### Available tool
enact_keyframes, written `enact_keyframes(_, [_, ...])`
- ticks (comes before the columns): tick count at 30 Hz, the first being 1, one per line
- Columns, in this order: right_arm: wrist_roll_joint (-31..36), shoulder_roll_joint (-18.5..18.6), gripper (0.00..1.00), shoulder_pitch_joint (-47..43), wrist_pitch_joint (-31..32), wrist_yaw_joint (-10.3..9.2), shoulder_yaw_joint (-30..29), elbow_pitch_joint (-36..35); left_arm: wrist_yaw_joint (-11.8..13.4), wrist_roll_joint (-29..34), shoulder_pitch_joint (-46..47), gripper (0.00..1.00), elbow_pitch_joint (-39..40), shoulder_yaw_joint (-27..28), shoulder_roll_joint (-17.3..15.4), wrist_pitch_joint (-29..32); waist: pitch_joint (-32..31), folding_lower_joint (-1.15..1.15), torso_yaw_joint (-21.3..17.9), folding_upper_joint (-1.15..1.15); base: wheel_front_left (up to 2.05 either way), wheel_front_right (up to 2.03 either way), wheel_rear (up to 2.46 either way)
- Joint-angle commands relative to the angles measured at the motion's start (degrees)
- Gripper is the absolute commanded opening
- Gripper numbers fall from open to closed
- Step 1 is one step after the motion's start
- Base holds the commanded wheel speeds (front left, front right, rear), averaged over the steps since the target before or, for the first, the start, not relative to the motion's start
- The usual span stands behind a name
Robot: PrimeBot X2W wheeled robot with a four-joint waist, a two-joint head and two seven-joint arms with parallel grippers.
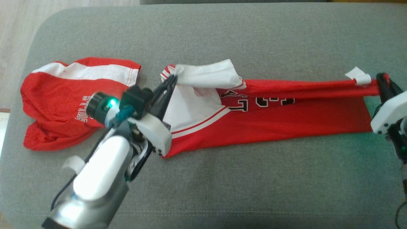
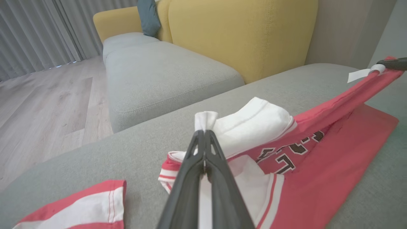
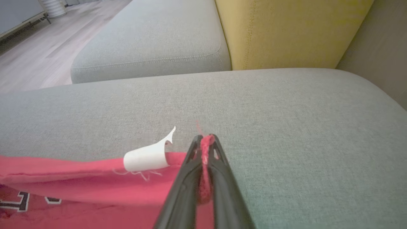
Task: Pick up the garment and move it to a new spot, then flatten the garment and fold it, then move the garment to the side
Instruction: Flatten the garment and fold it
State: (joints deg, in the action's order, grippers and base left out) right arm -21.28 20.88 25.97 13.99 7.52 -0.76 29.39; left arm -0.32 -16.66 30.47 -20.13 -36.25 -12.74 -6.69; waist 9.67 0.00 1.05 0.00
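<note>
**Figure. Garment stretched between both arms, folding stage.** In the head view, the red jersey (image 1: 286, 121) lies on the grey cushion (image 1: 222, 184), running from the centre out towards 3 o'clock. Its lower edge rests flat on the fabric. Its upper edge is lifted off the cushion and drawn into a taut ridge between the two arms.

The left gripper (image 1: 173, 78), just left of centre, has its jaws pinched tight on the white trim at the jersey's collar end. The left wrist view shows white cloth bunched at the tips (image 2: 205, 132). The right gripper (image 1: 381, 79), at 3 o'clock, has its jaws closed on a thin fold of red hem, seen squeezed between them in the right wrist view (image 3: 206, 140). A curled white label (image 3: 146, 157) sits just beside that grip.

A white panel near the collar is flopped over and lettering is partly covered, so the fold is not yet finished. Crumpled red shorts (image 1: 63, 101) lie apart at 9 o'clock. A yellow backrest (image 2: 241, 38) rises beyond the cushion.

Judged progress: the pick-up, relocation and flattening appear to be done and the lengthwise fold is under way. Laying the raised edge down, folding the jersey further and shifting it aside appear to remain.
</note>
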Motion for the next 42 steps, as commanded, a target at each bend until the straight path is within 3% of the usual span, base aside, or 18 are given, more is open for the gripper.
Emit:
enact_keyframes(1, [-0.5, 1.7, 0.00, -0.1, 0.7, -0.03, 0.4, -2.7, 0.5, -0.2, 1.3, 0.00, 2.8, 2.0, -2.0, 0.4, -0.1, 0.00, 0.1, 0.00, 0.00, 0.00, 0.00])
enact_keyframes(12, [-0.9, 2.8, 0.00, -5.8, 5.8, -0.03, 2.0, -7.0, 0.2, 0.3, -7.0, 0.00, 11.6, -3.2, -5.1, 7.6, -0.7, 0.00, 0.6, 0.00, 0.00, 0.00, 0.00])
enact_keyframes(22, [1.1, 4.0, 0.00, -7.3, 8.9, -0.03, 2.7, -5.5, 0.3, 0.6, -8.6, 0.00, 10.2, -5.5, -5.1, 9.1, -0.4, 0.00, 0.3, 0.00, 0.00, 0.00, 0.00])
enact_keyframes(23, [1.3, 4.0, 0.59, -7.4, 9.0, -0.03, 2.7, -5.4, 0.3, 0.5, -8.6, 0.00, 9.9, -5.6, -5.0, 9.1, -0.4, 0.00, 0.3, 0.00, 0.00, 0.00, 0.00])
enact_keyframes(24, [1.5, 4.0, 1.00, -7.5, 9.3, -0.03, 2.7, -5.2, 0.3, 0.3, -8.6, 0.00, 9.7, -5.6, -4.9, 9.3, -0.4, 0.00, 0.2, 0.00, 0.00, 0.00, 0.00])
enact_keyframes(28, [1.6, 3.8, 1.00, -7.7, 9.6, -0.03, 2.5, -5.1, 0.4, -0.1, -8.7, 0.00, 9.2, -5.7, -4.9, 9.7, -0.6, 0.00, 0.1, 0.00, 0.00, 0.00, 0.00])
enact_keyframes(29, [1.6, 3.8, 1.00, -7.7, 9.3, -0.03, 2.2, -5.1, 0.5, -0.2, -8.7, 0.12, 9.1, -5.6, -4.9, 9.7, -0.7, 0.00, 0.1, 0.00, 0.00, 0.00, 0.00])
enact_keyframes(31, [1.5, 3.4, 1.00, -7.7, 8.9, -0.03, 1.5, -5.4, 0.8, -0.6, -8.8, 0.47, 9.1, -5.3, -4.9, 9.6, -1.1, 0.00, 0.1, 0.00, 0.00, 0.00, 0.00])
enact_keyframes(32, [1.5, 3.2, 1.00, -7.7, 8.6, -0.03, 1.2, -5.6, 1.1, -0.9, -9.0, 0.58, 9.2, -5.1, -4.9, 9.4, -1.3, 0.00, 0.1, 0.00, 0.00, 0.00, 0.00])
enact_keyframes(33, [1.5, 2.9, 1.00, -7.7, 8.3, -0.03, 0.9, -5.8, 1.2, -1.0, -9.0, 0.80, 9.4, -4.9, -4.9, 9.4, -1.5, 0.00, 0.1, 0.00, 0.00, 0.00, 0.00])
enact_keyframes(35, [1.5, 2.4, 1.00, -7.7, 7.3, -0.03, 0.4, -6.5, 1.6, -1.3, -9.4, 0.99, 9.9, -4.7, -4.9, 9.2, -2.1, 0.00, 0.1, 0.00, 0.00, 0.00, 0.00])
enact_keyframes(42, [0.8, -1.1, 1.00, -7.0, 0.4, -0.03, -2.6, -10.8, 5.5, -2.9, -9.7, 1.00, 11.4, -0.7, -4.8, 6.4, -3.9, 0.00, 0.0, 0.00, 0.00, 0.00, 0.00])
